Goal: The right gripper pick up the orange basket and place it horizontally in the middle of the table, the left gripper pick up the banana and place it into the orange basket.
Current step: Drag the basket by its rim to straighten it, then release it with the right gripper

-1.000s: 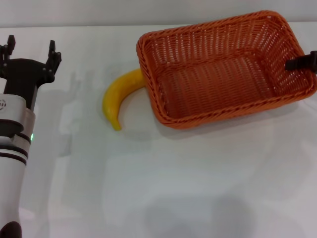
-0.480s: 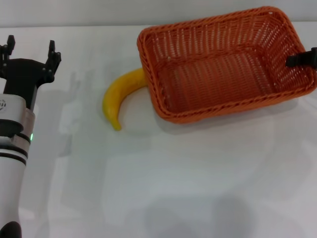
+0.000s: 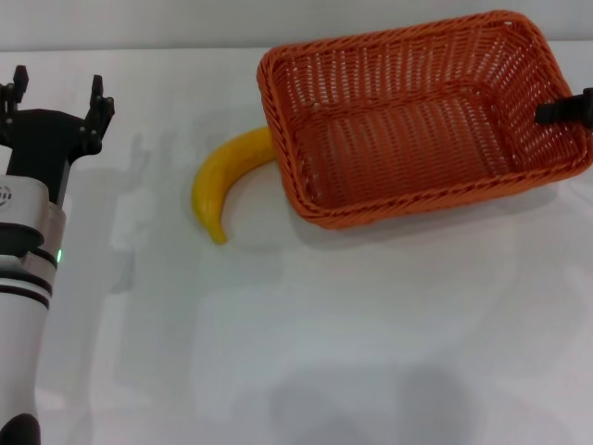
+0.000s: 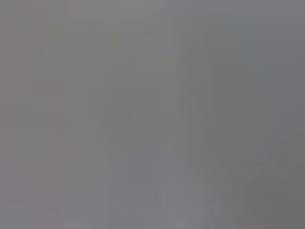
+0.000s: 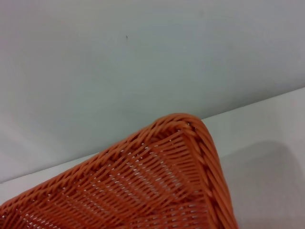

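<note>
The orange basket [image 3: 417, 120] sits at the far right of the white table [image 3: 324, 324], its long side running roughly left to right and slightly slanted. My right gripper [image 3: 567, 110] shows as a slim black finger at the basket's right rim, shut on that rim. One corner of the basket [image 5: 162, 181] fills the lower part of the right wrist view. The yellow banana [image 3: 220, 181] lies on the table just left of the basket, its upper end touching the basket's left wall. My left gripper [image 3: 56, 97] hovers at the far left, open and empty, well left of the banana.
The table's far edge [image 3: 139, 48] runs just behind the basket. A pale wall [image 5: 143, 57] stands beyond it. The left wrist view is plain grey.
Over the last second the basket and my right gripper shifted slightly toward the far edge together; in the last half second they barely moved. The banana and left arm stayed still.
</note>
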Motion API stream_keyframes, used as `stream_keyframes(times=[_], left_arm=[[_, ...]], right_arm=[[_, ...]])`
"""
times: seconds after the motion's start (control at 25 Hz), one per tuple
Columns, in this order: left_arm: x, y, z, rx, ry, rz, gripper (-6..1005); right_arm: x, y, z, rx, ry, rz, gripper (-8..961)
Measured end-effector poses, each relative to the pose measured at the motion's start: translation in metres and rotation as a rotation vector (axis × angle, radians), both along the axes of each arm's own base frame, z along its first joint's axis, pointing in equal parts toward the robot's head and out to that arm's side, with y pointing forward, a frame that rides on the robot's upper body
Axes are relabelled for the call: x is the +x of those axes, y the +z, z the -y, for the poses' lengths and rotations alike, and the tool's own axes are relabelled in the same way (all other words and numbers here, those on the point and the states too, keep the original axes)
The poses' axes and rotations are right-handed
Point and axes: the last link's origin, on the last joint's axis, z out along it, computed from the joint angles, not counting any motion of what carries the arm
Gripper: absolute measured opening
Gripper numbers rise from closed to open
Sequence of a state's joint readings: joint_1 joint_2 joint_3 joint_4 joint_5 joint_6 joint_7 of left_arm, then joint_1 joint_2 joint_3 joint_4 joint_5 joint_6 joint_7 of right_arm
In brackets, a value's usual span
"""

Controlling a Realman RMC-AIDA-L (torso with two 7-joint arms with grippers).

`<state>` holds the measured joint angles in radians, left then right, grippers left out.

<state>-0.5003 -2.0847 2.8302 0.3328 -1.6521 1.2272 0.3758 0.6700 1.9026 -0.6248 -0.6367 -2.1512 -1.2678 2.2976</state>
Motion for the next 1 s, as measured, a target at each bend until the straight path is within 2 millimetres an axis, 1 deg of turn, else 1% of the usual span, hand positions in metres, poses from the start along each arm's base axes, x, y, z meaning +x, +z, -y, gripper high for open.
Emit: stream_keyframes(times=[0.56, 0.76, 0.96, 1.0], left_arm=[[0.0, 0.0, 0.0, 0.0, 0.0, 0.0, 848], [-0.001, 0.0, 0.001, -0.001, 0.001, -0.001, 848], [-0.002, 0.0, 0.002, 0.0, 0.003, -0.002, 848], [-0.002, 0.0, 0.003, 0.001, 0.003, -0.002, 848]], right_arm=[[0.001, -0.002, 0.004, -0.001, 0.002, -0.028, 164], [0.002, -0.002, 0.007, 0.012, 0.01, -0.046, 335], [0.004, 0.0, 0.01, 0.047, 0.039, -0.066, 554], [0.004, 0.0, 0.011, 0.05, 0.046, -0.065, 630]])
